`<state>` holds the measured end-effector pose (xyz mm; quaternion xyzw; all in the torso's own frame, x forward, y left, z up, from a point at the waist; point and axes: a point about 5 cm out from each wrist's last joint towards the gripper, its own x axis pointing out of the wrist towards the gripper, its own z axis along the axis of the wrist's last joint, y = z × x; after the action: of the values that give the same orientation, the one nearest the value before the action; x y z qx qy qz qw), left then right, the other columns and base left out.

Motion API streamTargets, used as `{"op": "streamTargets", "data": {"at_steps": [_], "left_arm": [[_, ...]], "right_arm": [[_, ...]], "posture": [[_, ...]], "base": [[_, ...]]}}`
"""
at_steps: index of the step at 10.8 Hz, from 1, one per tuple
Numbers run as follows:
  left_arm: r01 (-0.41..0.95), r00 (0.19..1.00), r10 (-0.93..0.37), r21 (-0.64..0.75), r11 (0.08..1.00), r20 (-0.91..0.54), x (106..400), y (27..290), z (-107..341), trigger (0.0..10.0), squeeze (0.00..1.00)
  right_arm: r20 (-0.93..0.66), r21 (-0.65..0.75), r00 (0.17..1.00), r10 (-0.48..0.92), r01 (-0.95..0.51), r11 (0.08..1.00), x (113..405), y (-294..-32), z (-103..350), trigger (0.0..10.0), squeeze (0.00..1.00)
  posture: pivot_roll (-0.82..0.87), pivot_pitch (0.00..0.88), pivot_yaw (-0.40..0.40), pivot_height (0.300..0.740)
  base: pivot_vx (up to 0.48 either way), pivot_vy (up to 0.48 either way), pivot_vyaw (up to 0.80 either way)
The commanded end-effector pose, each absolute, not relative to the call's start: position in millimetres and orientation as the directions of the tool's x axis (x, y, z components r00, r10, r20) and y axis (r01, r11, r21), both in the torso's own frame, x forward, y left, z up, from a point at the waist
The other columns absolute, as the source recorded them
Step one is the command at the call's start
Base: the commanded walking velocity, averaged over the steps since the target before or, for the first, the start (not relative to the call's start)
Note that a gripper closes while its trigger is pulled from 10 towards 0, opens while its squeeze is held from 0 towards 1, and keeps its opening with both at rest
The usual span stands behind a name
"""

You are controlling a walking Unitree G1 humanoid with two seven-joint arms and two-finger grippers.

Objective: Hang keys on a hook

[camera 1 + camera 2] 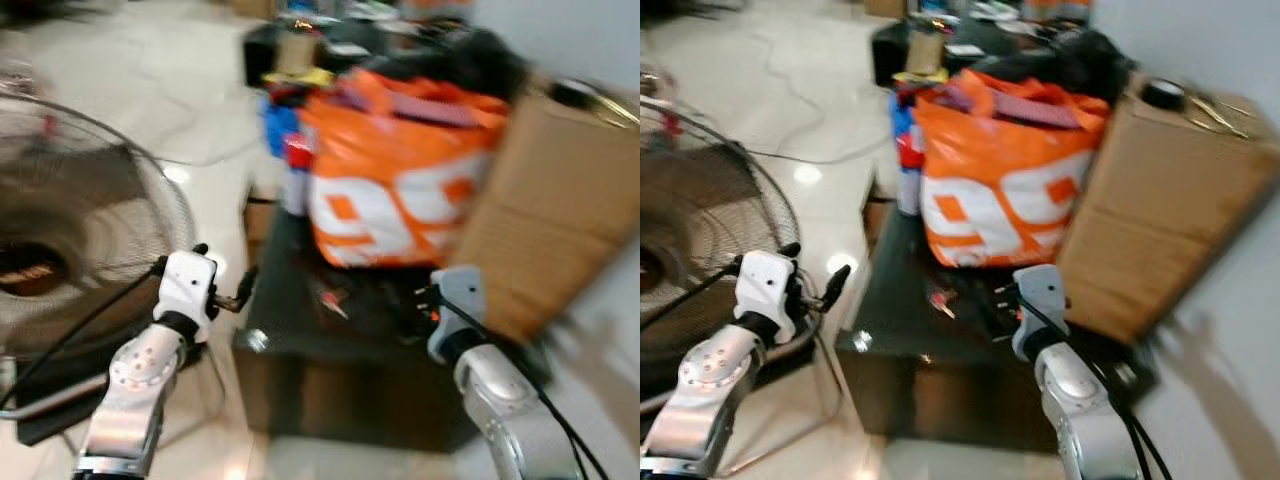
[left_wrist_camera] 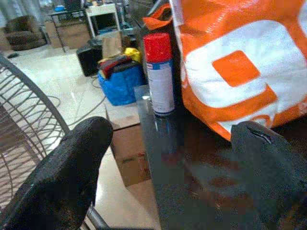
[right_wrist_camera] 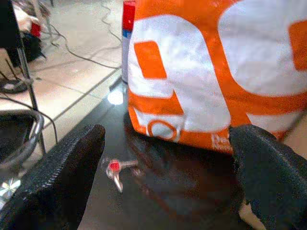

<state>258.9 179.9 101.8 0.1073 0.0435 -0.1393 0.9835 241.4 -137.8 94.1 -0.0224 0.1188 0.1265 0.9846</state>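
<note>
Keys [image 3: 116, 168] with a red tag lie flat on the dark glossy desk [image 1: 900, 350], just in front of the big orange-and-white bag [image 1: 1005, 190] and well short of any hook; no hook can be made out in these pictures. Judging from that, the task is at its very start: the keys are not yet picked up, and both the grasp and the hanging are left to do. The head views are blurred, which suggests the robot is on the move toward the desk.

The right gripper [image 3: 168, 177] is raised over the near part of the desk, pointing at the bag, with the keys lying between its two black fingers as its wrist camera sees them, nearer one finger than the other. Its jaws stand wide apart and hold nothing; they touch neither keys nor desk.

The left gripper [image 2: 168, 182] hovers at the desk's left edge, beside the large floor fan [image 1: 80, 230]. Its jaws are also spread wide and empty. Ahead of it a spray can with a red cap [image 2: 159, 74] stands upright on the desk, touching or almost touching the bag's side.

A brown cardboard box [image 1: 1170, 210] sits at the right of the bag.
</note>
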Motion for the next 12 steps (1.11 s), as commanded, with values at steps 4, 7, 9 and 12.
{"op": "streamTargets", "data": {"at_steps": [4, 7, 9, 12], "left_arm": [[0.298, 0.954, -0.286, 0.203, 0.933, -0.086, 260.4, 172.1, 107.7, 10.0, 0.0], [0.387, 0.92, -0.363, 0.202, 0.9, -0.148, 256.9, 172.0, 101.7, 10.0, 0.0], [0.49, 0.865, -0.452, 0.176, 0.854, -0.218, 253.0, 170.0, 96.0, 10.0, 0.0], [0.687, 0.712, -0.616, 0.149, 0.712, -0.337, 248.2, 168.5, 91.8, 10.0, 0.0]], "right_arm": [[-0.266, -0.067, 0.934, 0.239, -0.265, 0.962, 245.2, -148.6, 89.3, 10.0, 1.0], [-0.278, -0.078, 0.92, 0.275, -0.307, 0.949, 254.7, -145.3, 86.4, 10.0, 1.0], [-0.338, -0.07, 0.883, 0.325, -0.368, 0.927, 263.7, -135.5, 68.5, 10.0, 1.0], [-0.469, -0.032, 0.796, 0.383, -0.448, 0.893, 277.1, -113.1, 36.4, 10.0, 0.0]], "posture": [[-0.02, 0.0, -0.033, 0.74], [-0.02, 0.0, -0.035, 0.74], [-0.02, 0.0, -0.037, 0.74], [-0.01, 0.0, -0.059, 0.74]], "base": [[0.388, 0.0, 0.0], [0.0, 0.0, 0.0], [0.0, 0.0, 0.0], [0.0, 0.0, 0.0]]}}
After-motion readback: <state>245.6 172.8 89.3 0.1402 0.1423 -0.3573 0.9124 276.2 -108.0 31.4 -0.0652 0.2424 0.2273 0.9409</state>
